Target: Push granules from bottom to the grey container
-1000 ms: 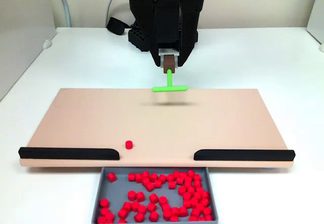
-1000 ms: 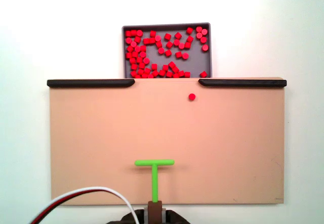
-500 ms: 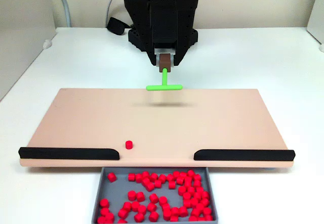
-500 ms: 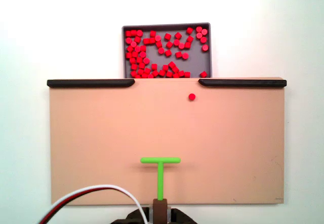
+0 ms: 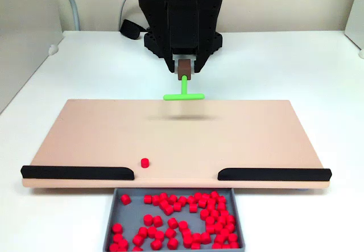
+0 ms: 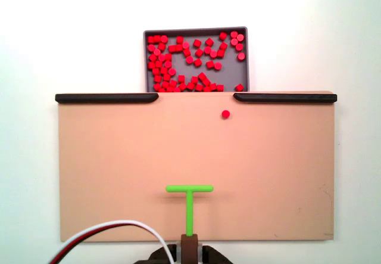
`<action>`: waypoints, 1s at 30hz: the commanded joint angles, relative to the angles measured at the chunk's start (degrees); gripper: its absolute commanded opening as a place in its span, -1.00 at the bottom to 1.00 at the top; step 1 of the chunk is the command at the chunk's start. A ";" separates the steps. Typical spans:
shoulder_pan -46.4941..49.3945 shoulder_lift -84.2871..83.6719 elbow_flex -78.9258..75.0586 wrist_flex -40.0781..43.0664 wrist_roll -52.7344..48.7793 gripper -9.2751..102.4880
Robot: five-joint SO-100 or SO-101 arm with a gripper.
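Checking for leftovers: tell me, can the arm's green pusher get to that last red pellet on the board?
Probably yes. Bare board lies between the green pusher and the pellet, which sits off to the bar's right.

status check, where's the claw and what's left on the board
Claw shut on green T tool, hovering over the board's arm-side edge. One granule left on tan board, just short of the gap; the rest in grey container. Path clear.

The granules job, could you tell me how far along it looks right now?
Nearly all granules already lie in the grey container. The gripper holds the green T-shaped tool near the tan board's arm-side edge. One granule remains on the board, short of the gap.
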 commanded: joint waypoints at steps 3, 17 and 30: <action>0.44 3.16 -2.29 -0.09 -0.09 -0.84; 1.14 3.52 -2.29 -0.09 0.18 -0.84; 0.62 5.01 -2.29 -0.09 1.32 -0.84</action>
